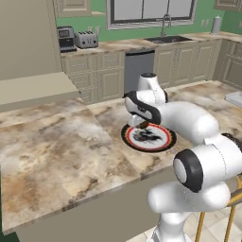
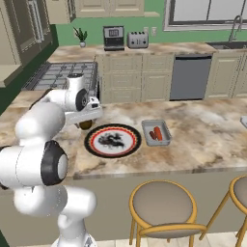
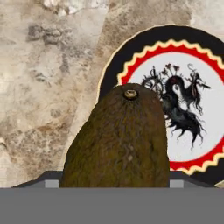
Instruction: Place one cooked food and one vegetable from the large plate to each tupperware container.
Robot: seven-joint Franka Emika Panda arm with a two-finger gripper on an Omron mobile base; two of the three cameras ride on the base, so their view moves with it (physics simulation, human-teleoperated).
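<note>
Green-brown and rough-skinned, an avocado [image 3: 117,140] fills the lower centre of the hand view, pinched in the gripper [image 2: 87,121]. The large plate [image 3: 114,70] lies at the right behind it.

Legible text, labels, brands, numbers: none. The large plate [image 3: 192,105] bears a black ink-style figure only, no lettering.

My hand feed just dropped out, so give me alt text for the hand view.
A green-brown rough-skinned avocado sits close in front of the gripper, stem end up. Behind it lies the large plate with black rim, red ring and dark drawing, on the marbled counter.
</note>
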